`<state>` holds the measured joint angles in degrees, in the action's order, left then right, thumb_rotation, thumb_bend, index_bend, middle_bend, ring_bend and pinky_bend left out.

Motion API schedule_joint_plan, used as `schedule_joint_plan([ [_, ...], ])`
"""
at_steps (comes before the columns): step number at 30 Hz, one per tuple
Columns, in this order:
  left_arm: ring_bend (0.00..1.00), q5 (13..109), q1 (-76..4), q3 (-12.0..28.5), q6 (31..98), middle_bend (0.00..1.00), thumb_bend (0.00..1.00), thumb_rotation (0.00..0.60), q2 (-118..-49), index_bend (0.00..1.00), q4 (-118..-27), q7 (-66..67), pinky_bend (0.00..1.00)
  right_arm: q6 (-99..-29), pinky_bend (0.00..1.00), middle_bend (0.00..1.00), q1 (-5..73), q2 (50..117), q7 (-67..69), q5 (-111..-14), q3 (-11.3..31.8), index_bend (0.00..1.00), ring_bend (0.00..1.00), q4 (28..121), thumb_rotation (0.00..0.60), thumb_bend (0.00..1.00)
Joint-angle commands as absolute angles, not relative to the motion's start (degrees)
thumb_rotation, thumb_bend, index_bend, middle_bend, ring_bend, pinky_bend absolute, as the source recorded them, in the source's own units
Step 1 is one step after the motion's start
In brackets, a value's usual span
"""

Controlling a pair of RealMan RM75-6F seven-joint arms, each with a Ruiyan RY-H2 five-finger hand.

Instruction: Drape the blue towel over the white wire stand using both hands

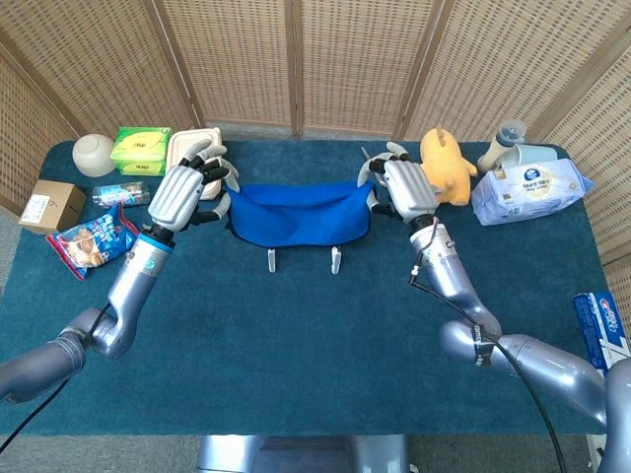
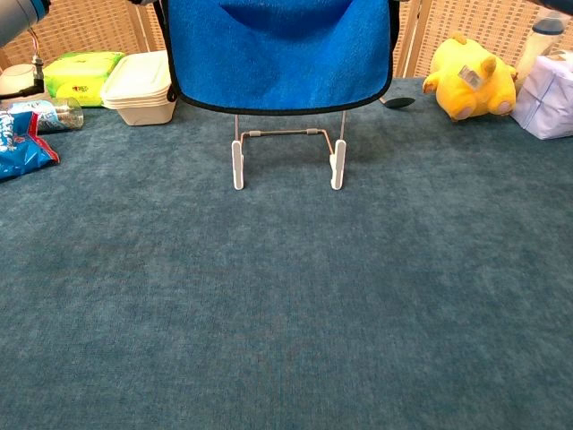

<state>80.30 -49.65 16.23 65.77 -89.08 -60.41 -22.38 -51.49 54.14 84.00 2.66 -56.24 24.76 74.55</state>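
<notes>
We start at the fingers (image 1: 219,175) of the left hand (image 1: 182,194): they curl around the towel's edge at 9 o'clock of the cloth, backs turned up to the head camera. The forearm runs down and away toward 7 o'clock, elbow low over the tabletop (image 1: 296,335). The right hand (image 1: 404,189) mirrors it, its fingers (image 1: 378,175) closed on the towel's opposite edge at 3 o'clock, the wrist bent and the arm trailing toward 5 o'clock. From the chest view both hands are cropped out at the top, so we judge the grips from the head view alone, where they look firm but the contact itself is partly hidden.

Between the hands the blue towel (image 2: 277,54) is stretched wide, sagging slightly in the middle. It hangs as a broad sheet with a dark bound hem curving along its lower edge, and a fold shows near the top. It covers the upper part of the white wire stand (image 2: 286,148), whose two uprights and white feet show beneath the hem, planted on the tabletop at 12 o'clock of the table's centre.
</notes>
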Motion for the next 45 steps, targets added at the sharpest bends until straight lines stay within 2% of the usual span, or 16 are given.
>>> schedule_joint_plan([
  [1, 0.21, 80.33, -49.54, 16.00, 65.76, 0.44, 0.61, 0.600, -89.27, 0.84, -60.24, -22.41, 0.10, -51.48, 0.12, 0.47, 54.03, 84.07, 2.73, -56.34, 24.59, 0.97, 0.29, 74.44, 0.600, 0.53],
  [45, 0.21, 80.14, -50.11, 15.44, 64.83, 0.43, 0.60, 0.600, -91.42, 0.84, -58.70, -22.01, 0.10, -51.10, 0.12, 0.47, 52.74, 84.85, 4.83, -57.15, 24.14, 0.96, 0.29, 71.00, 0.600, 0.53],
])
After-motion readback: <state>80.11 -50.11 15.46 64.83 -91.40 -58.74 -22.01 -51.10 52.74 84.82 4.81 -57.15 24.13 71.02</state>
